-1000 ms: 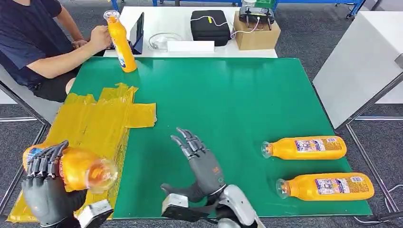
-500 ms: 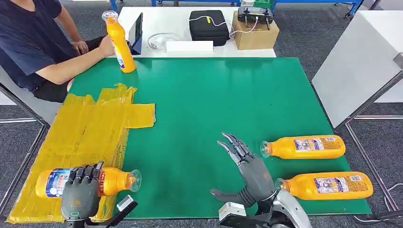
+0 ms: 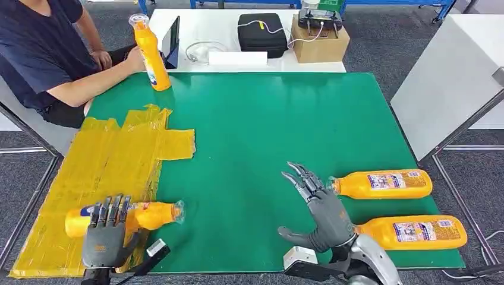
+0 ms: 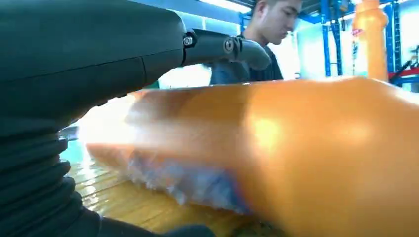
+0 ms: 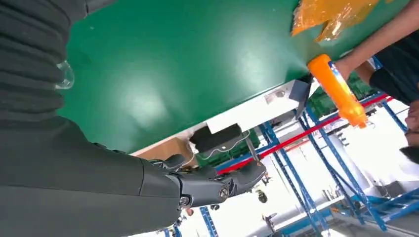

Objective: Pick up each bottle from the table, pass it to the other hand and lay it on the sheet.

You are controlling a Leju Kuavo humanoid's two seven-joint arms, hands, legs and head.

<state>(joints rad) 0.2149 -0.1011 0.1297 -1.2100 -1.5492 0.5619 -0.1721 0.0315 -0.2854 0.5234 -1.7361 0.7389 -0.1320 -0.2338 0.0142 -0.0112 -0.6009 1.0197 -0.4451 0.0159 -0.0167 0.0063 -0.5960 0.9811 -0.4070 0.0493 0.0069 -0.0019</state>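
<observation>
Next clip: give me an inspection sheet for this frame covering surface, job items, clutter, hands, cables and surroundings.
Surface: green table with a crinkled yellow sheet on its left side.
Job items: one bottle lying on the sheet under the left hand; two bottles lying at the right; an upright bottle at the far left, touched by a person.
Clutter: nothing seen on the green table.
Hands: left hand is open at the sheet bottle; right hand holds nothing, fingers spread near the right bottles.
Cables: white cable over a black case on the white table behind.
Surroundings: cardboard box, grey floor.
</observation>
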